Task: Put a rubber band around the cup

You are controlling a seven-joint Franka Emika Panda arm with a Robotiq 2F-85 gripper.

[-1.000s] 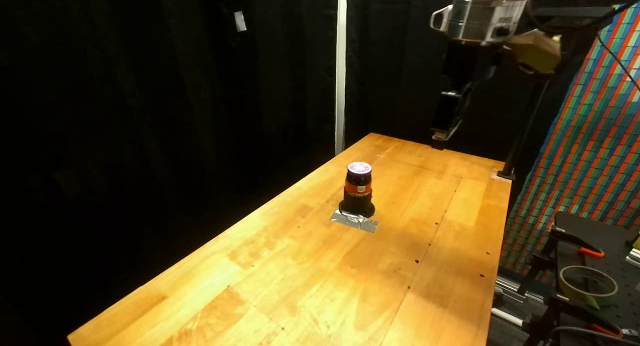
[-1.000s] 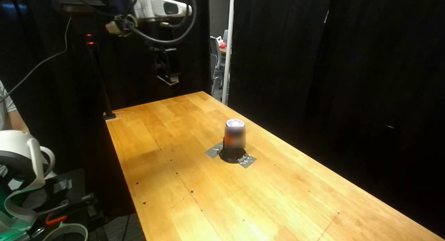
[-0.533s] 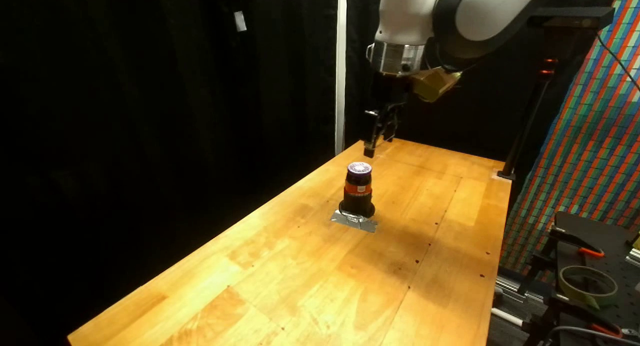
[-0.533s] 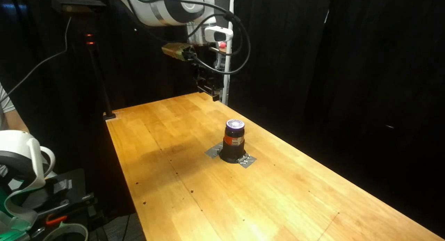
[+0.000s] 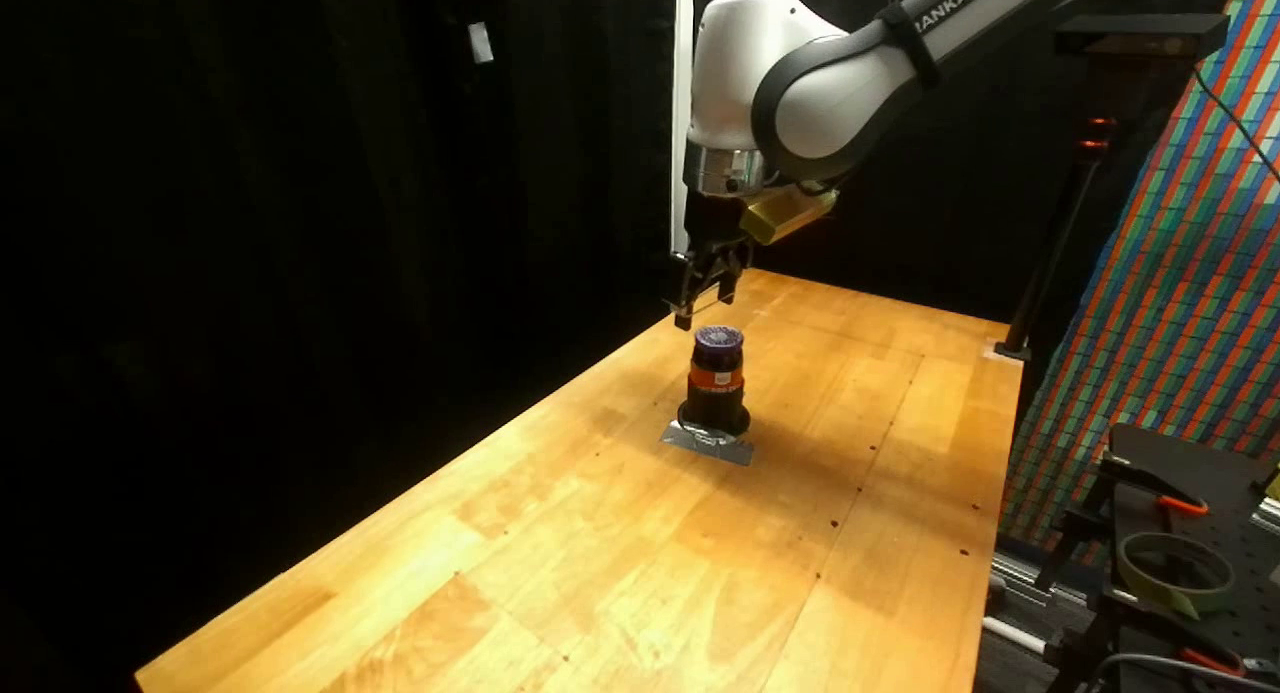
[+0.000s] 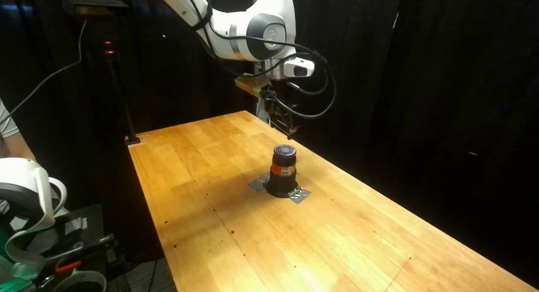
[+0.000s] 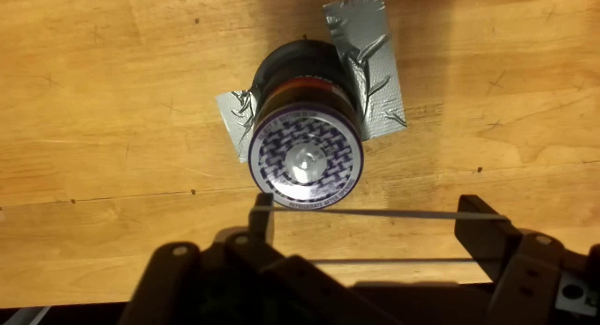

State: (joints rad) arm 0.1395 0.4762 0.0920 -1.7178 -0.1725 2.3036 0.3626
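Tool (image 7: 367, 207) is spread apart, rubber band (image 7: 398, 214) stretched across it; cup (image 7: 307, 137) stands upright on tabletop (image 7: 117, 128), clear of tool.

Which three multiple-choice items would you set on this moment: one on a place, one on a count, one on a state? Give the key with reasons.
1. Where is the rubber band relative to the cup and gripper?
A) Around the cup
B) Lying beside the cup
C) Stretched across the gripper's fingers
2. How many silver tape pieces show in the wrist view?
A) One
B) Two
C) Five
3. What state is the gripper in?
A) Open
B) Fully shut
C) Closed on the cup
Key:
1 C: the wrist view shows two strands running between the fingers.
2 B: one piece shows to either side of the cup's base.
3 A: the wrist view shows a wide gap between the fingers.
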